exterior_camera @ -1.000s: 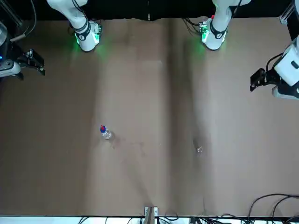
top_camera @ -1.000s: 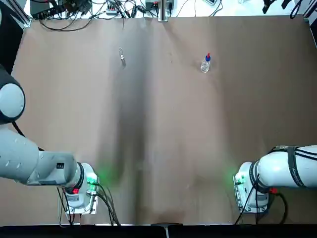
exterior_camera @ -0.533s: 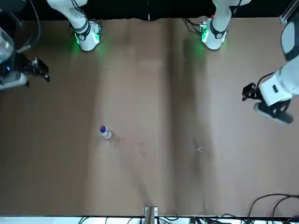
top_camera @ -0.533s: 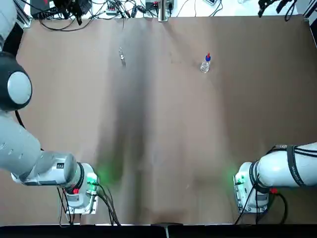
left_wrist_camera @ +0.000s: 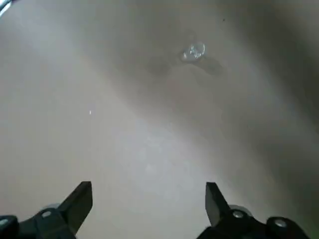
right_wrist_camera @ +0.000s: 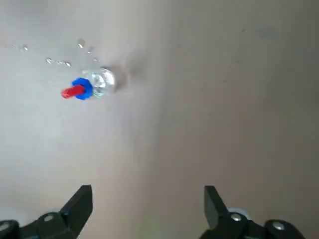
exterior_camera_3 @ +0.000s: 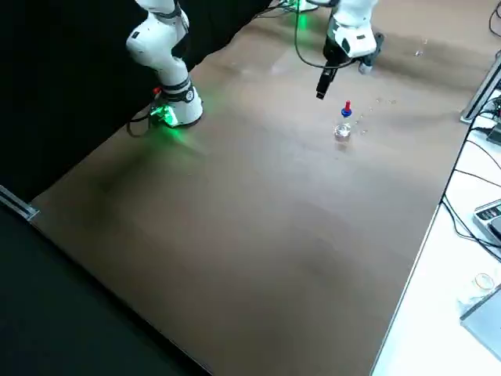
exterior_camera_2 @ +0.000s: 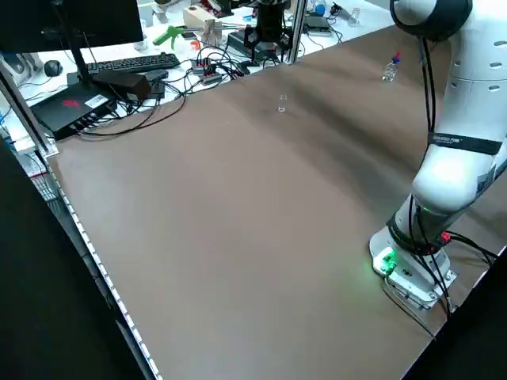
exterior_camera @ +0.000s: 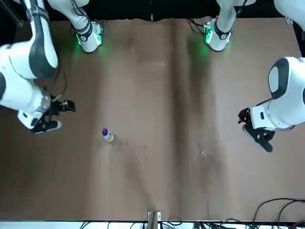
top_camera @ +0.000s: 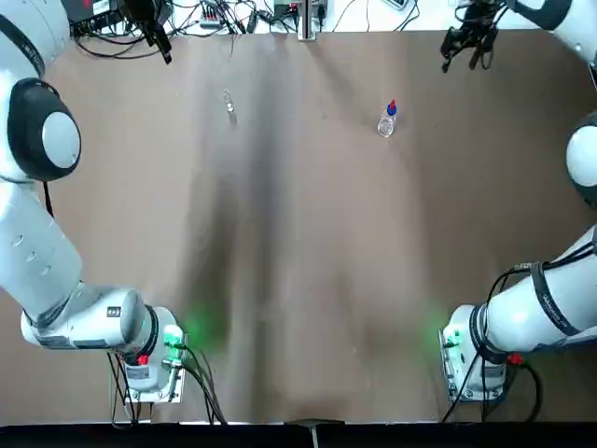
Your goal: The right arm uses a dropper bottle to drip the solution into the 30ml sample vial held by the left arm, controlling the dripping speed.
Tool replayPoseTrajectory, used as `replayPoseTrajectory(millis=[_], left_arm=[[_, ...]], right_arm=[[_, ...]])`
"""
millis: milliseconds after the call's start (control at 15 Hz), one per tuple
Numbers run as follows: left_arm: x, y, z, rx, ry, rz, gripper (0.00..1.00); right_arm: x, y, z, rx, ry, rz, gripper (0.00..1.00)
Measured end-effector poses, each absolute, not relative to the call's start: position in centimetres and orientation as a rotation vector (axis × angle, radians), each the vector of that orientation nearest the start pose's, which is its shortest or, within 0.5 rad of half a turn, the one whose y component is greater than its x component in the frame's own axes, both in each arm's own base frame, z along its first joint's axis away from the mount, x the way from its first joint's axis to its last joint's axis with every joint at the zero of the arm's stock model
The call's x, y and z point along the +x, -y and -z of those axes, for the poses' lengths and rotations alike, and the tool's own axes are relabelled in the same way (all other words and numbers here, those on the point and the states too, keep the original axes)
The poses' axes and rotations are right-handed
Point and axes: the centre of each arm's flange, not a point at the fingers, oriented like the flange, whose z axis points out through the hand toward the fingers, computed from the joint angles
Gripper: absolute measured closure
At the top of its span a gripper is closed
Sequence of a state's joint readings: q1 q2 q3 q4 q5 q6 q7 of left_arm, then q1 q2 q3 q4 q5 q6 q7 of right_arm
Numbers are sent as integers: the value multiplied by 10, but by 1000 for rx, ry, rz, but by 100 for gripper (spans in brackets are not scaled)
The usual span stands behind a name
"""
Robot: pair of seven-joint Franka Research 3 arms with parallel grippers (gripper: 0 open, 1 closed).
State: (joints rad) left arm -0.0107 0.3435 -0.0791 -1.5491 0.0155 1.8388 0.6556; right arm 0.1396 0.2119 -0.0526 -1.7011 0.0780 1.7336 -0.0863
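The dropper bottle (top_camera: 387, 121), clear with a blue collar and red top, stands on the brown table's far right part, also seen as the dropper bottle (right_wrist_camera: 92, 85). The tiny clear 30ml sample vial (top_camera: 229, 103) stands far left and shows as the vial (left_wrist_camera: 193, 52). My right gripper (top_camera: 465, 56) hovers near the far edge, right of the bottle, open and holding nothing (right_wrist_camera: 147, 201). Up at the far left corner my left gripper (top_camera: 160, 42) hangs left of the vial, open and holding nothing (left_wrist_camera: 148, 199). Both grippers are apart from their objects.
A few small droplets (right_wrist_camera: 60, 56) lie on the table beside the bottle. Cables, a keyboard (exterior_camera_2: 131, 62) and electronics crowd the bench beyond the far edge. The arm bases (top_camera: 154, 359) with green lights sit at the near edge.
Both arms have swung in from the table's sides toward its far end. Each gripper now hangs nearer its object. Bottle and vial have not moved.
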Motion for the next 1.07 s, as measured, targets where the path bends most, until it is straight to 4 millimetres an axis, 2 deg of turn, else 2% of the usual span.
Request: replayPoseTrajectory(millis=[67,133,200,333,533,733,933,1067], left_arm=[[664,45,-433,-2940,-1277,-14,0],[669,39,-424,-2940,-1362,23,0],[673,34,-412,-2940,-1457,64,0],[682,23,-386,-2910,-1655,155,0],[692,25,-352,-2834,-1875,296,0],[694,37,-318,-2865,-1982,378,0],[695,44,-267,-2836,-2119,447,0],[697,45,-238,-2790,-2156,475,0]], right_arm=[[605,-78,-437,-3029,158,-310,4],[607,-90,-430,-3027,150,-316,5],[611,-103,-423,-3029,137,-317,12],[620,-130,-408,-3042,87,-286,15],[630,-166,-386,-3054,52,-203,17],[637,-180,-365,-3056,19,-160,21],[641,-193,-346,-3057,23,-124,22],[641,-199,-337,-3060,27,-138,26]])
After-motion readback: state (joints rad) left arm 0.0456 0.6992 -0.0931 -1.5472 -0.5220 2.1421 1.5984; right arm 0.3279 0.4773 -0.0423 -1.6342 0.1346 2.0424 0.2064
